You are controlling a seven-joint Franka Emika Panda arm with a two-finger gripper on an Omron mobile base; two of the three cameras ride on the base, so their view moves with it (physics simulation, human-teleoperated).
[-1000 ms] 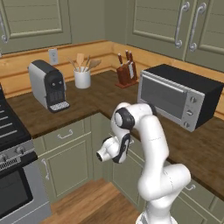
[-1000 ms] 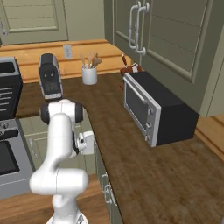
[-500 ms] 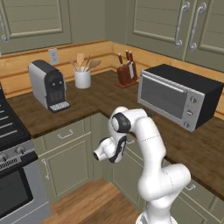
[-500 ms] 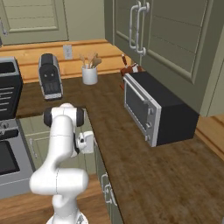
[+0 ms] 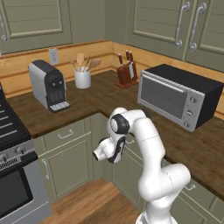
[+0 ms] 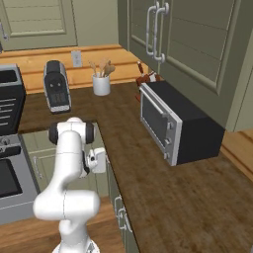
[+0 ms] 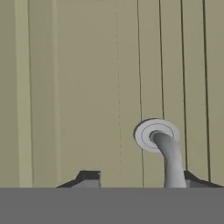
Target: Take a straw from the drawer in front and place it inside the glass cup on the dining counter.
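The drawer point(image 7: 78, 87) is shut, its sage-green front flat against the cupboard face just under the bench point(image 5: 100, 105) edge, and its silver handle point(image 7: 168, 153) curves out from a round base toward the hand point(image 7: 140, 183). The hand is spread about halfway, its two tips to either side of the handle: one tip point(image 7: 192, 180) sits just beside the bar, perhaps touching it, though that cannot be told for sure. The other tip point(image 7: 89, 178) stands well apart from it with bare drawer front between. Nothing is pinched. From the base the hand point(image 5: 103, 153) hangs low in front of the drawer, below the bench lip, at the inner corner of the cupboards, with the arm's elbow bent above it. Open floor point(image 5: 87, 201) lies below and outward from the drawer, giving room there. The stove point(image 5: 13, 131) stands off to the drawer's left. On the bench above the drawer stand a coffee machine point(image 5: 48, 85), a crock point(image 5: 82, 78) of wooden spoons and a knife block point(image 5: 124, 74) near the back wall. An oven point(image 5: 179, 96) sits on the bench up to the drawer's right.
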